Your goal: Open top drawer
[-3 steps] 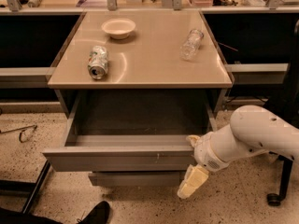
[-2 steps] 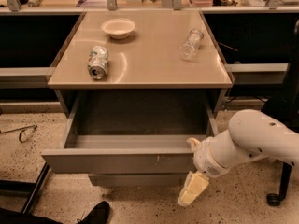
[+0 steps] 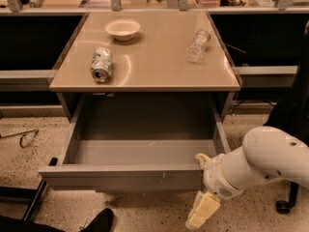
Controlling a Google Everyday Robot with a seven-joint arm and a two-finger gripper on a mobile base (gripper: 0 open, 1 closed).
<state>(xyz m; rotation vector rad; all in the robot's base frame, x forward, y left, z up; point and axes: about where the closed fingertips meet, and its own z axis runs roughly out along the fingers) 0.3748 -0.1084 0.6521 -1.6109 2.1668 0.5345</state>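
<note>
The top drawer stands pulled well out from under the tan table (image 3: 154, 71). Its wide grey front (image 3: 120, 178), with small white scuffs right of centre, faces me, and its shallow grey tray (image 3: 145, 151) looks empty. My gripper (image 3: 202, 185) is at the right end of the drawer front on a white arm coming in from the right. One cream finger (image 3: 201, 159) hooks over the front's top edge. The other finger (image 3: 203, 210) hangs below and in front of it, far apart from the first.
On the table lie a crushed can (image 3: 101, 64), a white bowl (image 3: 122, 29) and a clear plastic bottle (image 3: 198, 46) on its side. A dark shoe (image 3: 99, 221) and a black bar (image 3: 26, 202) are on the floor at the lower left. A chair wheel (image 3: 282, 207) is at the right.
The drawer has slid further out towards me. My gripper has moved with it, staying at the right end of the front.
</note>
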